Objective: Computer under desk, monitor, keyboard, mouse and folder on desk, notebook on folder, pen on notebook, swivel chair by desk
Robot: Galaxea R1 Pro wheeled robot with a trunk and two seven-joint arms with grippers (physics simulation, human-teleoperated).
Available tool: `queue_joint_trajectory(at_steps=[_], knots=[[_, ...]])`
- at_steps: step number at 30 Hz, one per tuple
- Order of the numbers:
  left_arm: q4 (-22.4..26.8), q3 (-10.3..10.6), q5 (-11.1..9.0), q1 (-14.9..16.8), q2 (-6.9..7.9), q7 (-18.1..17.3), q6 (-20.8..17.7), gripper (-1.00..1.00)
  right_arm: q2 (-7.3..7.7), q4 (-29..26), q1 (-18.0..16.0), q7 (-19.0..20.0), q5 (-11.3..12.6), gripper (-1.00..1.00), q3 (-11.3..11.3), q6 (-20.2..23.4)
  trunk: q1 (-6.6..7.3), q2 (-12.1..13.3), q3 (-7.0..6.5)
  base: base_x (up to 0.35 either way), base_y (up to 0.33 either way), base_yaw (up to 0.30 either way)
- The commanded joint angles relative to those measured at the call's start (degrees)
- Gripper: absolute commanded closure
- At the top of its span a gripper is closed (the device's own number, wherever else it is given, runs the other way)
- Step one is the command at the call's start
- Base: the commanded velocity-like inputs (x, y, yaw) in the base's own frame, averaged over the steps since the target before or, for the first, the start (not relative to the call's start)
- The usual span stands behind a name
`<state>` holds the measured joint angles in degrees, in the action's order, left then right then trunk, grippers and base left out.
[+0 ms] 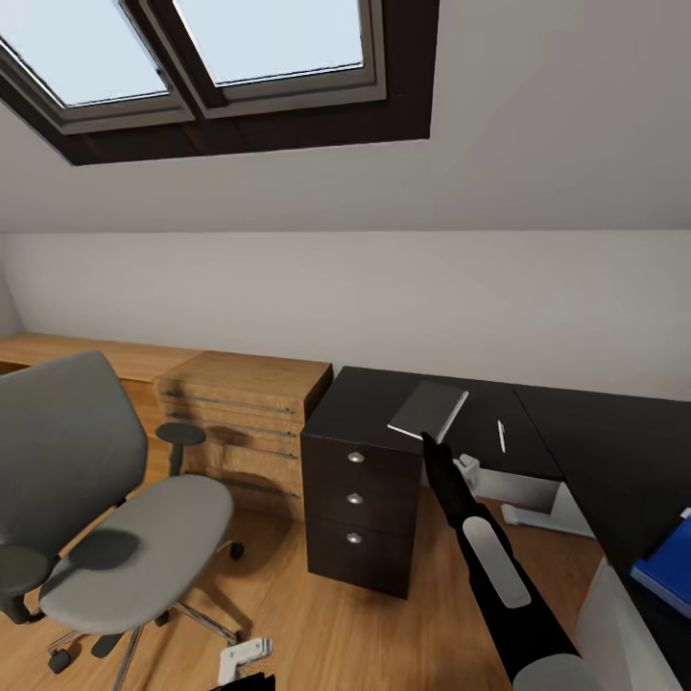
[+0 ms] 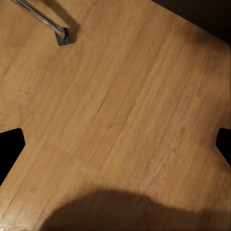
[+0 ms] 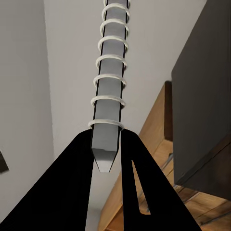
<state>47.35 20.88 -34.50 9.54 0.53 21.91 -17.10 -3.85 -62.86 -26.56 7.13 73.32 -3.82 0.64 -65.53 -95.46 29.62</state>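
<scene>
- The left claw (image 2: 115,144) points down at the wooden floor (image 2: 120,96); its black tips sit at the far edges of the left wrist view, spread wide with nothing between them.
- The chair (image 1: 115,518) stands on the floor at the left, near the robot, its seat bare, apart from the bench (image 1: 374,403).
- The folder (image 1: 667,576) lies on the bench's right wing, at the picture's edge.
- The right arm reaches forward; its claw (image 1: 429,440) pinches the notebook (image 1: 429,408) by one corner, holding it tilted just above the bench top over the drawers (image 1: 355,499).
- In the right wrist view the fingers (image 3: 139,183) clamp the notebook's ringed spine (image 3: 109,96).
- The pen (image 1: 501,436) lies on the bench, just right of the notebook.
- A wooden chest (image 1: 245,403) stands against the bench's left end.
</scene>
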Motion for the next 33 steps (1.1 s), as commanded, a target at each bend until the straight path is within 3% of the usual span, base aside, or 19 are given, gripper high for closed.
queue_joint_trajectory(at_steps=[1,4,6,9,10,18,28,33], knots=[[-1.72,0.23,-0.41,0.04,0.1,0.46,0.38,-1.0,0.01,-0.01,-0.02,0.3,0.72,1.0,0.02,0.07,0.01,-0.03,0.06,0.0,0.0,-0.14],[-6.16,0.22,-0.33,0.04,0.07,0.43,3.46,-1.0,0.09,-0.04,0.06,0.29,0.75,1.0,0.08,0.07,0.01,-0.03,0.06,0.0,0.0,-0.196],[-10.09,0.38,-0.29,0.04,0.06,0.37,9.58,-1.0,0.13,-0.06,0.09,0.27,0.76,1.0,0.11,0.07,0.01,-0.03,0.06,0.0,0.0,-0.244],[-12.01,0.6,-0.22,0.04,-0.02,0.38,14.38,-1.0,0.15,-0.11,0.12,0.26,0.77,1.0,0.11,0.08,0.01,-0.03,0.06,0.0,0.0,-0.264],[-12.9,0.68,-0.17,0.04,0.03,0.37,16.67,-1.0,0.16,-3.44,1.4,-1.37,0.78,1.0,0.08,0.13,0.01,-0.03,0.06,0.0,0.0,-0.288],[-13.45,0.68,-0.2,0.04,0.15,0.41,17.7,-1.0,0.39,-14.85,6.82,-16.21,0.84,1.0,0.05,3.19,0.01,-0.03,0.06,0.0,0.0,-0.294],[-13.51,0.66,-0.29,0.04,0.17,0.41,17.8,-1.0,0.53,-16.72,7.54,-19.76,1.14,1.0,0.26,8.45,0.01,-0.03,0.06,0.0,0.0,-0.296],[-13.51,0.66,-0.3,0.04,0.17,0.41,17.87,-1.0,1.05,-16.75,7.63,-19.92,3.88,1.0,0.3,8.93,0.01,-0.03,0.06,0.0,0.0,-0.298]])
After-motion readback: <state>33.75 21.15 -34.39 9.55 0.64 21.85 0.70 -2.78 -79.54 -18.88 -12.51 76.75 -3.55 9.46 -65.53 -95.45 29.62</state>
